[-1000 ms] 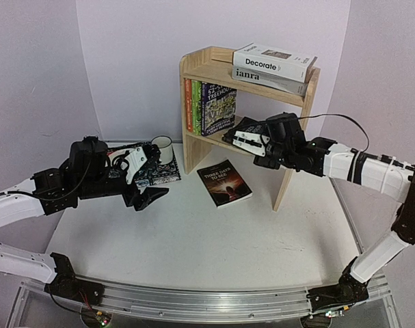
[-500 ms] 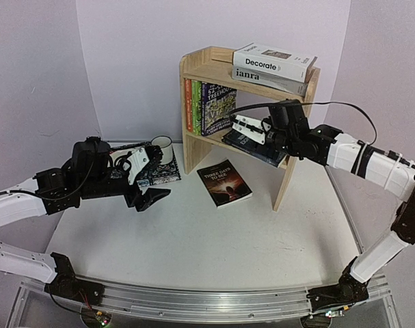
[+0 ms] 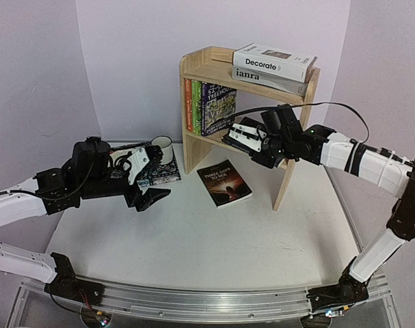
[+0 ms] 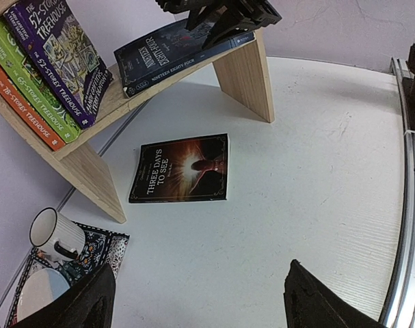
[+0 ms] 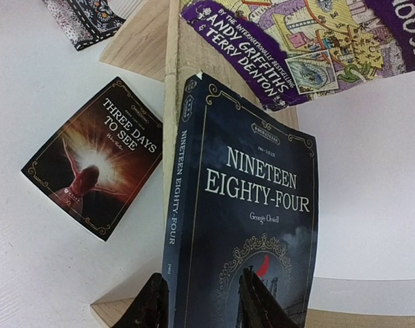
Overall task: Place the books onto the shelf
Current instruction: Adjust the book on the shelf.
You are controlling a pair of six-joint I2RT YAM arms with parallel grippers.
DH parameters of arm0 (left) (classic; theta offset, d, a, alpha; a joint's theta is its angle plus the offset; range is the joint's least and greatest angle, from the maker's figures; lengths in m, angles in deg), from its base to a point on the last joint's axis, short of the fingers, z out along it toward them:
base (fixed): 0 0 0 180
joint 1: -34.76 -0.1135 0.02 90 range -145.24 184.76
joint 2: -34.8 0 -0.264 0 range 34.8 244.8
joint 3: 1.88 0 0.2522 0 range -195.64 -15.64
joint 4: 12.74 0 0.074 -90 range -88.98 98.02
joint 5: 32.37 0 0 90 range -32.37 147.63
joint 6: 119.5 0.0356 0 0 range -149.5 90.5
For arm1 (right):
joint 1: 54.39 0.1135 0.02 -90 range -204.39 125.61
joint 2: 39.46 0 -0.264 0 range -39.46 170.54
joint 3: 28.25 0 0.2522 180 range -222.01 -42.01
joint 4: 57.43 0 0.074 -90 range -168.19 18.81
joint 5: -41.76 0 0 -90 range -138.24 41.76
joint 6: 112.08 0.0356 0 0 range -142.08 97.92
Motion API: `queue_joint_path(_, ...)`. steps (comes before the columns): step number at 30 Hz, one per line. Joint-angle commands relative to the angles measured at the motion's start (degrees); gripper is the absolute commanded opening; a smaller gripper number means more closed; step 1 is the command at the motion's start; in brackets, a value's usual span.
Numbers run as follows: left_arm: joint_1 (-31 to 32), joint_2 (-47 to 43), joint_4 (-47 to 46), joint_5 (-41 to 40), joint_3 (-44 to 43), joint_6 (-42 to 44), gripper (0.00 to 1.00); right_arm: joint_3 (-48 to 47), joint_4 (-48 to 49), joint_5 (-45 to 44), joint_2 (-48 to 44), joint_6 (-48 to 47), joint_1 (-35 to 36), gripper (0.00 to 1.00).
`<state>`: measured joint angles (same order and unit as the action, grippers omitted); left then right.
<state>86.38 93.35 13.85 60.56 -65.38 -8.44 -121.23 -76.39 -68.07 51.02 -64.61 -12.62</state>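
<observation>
Since a second ago the right tool [image 3: 243, 139] has drawn its jaws narrower at the shelf's [image 3: 292, 158] lower tier. Nearest, the left tool [image 4: 200, 301] hangs released above the desk [image 4: 323, 171], and "Three Days to See" [image 4: 183, 167] lies flat just beyond, unshelved. Farther on, the blue book [image 5: 248, 205] lies on the lower tier, partly overhanging its edge (gripped or merely pressed, I cannot tell). It is best slid squarely inward, toward the Treehouse paperbacks [image 3: 210, 106].

Readable book titles
White book [image 3: 272, 61] is reading "Decorate", grey book [image 3: 270, 79] "ianra", dark blue book [image 5: 251, 205] "Nineteen Eighty-Four", black book [image 5: 91, 167] "Three Days to See" — purple paperback [image 4: 57, 51] "52-Storey Treehouse".
</observation>
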Motion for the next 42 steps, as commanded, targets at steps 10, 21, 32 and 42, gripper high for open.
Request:
queue_joint_path(10,-0.3,0.0,-2.9,0.8,-0.5,0.1,0.87,1.2,-1.7,-2.0,0.3,2.1,0.1,0.32)
queue_joint_path(21,-0.2,0.2,-2.9,0.6,-0.4,0.1,0.87,1.6,-2.1,-5.6,0.9,1.3,0.1,0.31)
queue_joint_path(32,-0.3,0.3,-2.9,0.5,-0.2,0.0,0.87,2.2,-4.6,-12.6,0.2,0.9,0.1,0.31)
queue_joint_path(42,-0.3,1.1,-3.1,1.0,-0.4,0.0,0.87,3.7,-6.8,-17.1,-1.4,1.4,0.1,0.32)
